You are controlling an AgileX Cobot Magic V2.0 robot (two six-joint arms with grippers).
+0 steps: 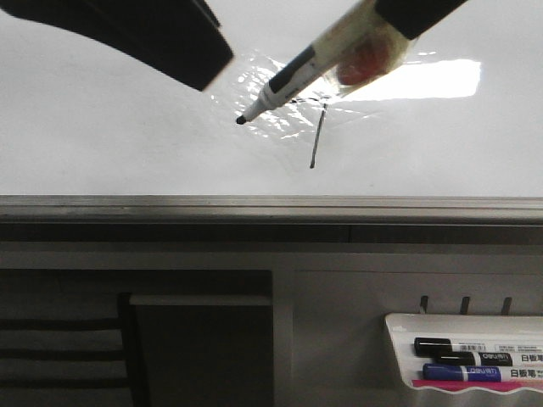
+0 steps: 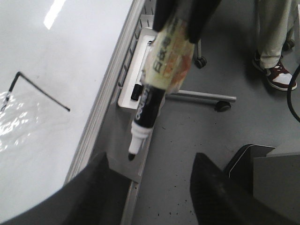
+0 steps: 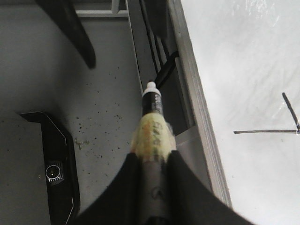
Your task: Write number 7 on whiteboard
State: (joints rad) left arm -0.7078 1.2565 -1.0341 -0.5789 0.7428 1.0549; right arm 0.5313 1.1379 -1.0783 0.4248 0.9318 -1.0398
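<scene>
The whiteboard (image 1: 102, 127) fills the upper front view, glossy with a bright reflection. On it is the number 7 (image 1: 316, 136), a thin black figure with a short top stroke and a long slanted downstroke. It also shows in the left wrist view (image 2: 40, 91) and the right wrist view (image 3: 269, 131). My right gripper (image 3: 153, 157) is shut on a black-and-white marker (image 1: 288, 80) wrapped in yellowish tape. The marker tip points left of the figure, apart from it. My left gripper (image 2: 151, 159) is open and empty, at the top left of the front view (image 1: 161, 38).
The board's grey metal frame edge (image 1: 271, 208) runs across the front view. A small white marker tray (image 1: 399, 326) with black and blue markers hangs below at the right. A wheeled stand (image 2: 206, 96) and a person's shoe (image 2: 279, 77) are on the floor.
</scene>
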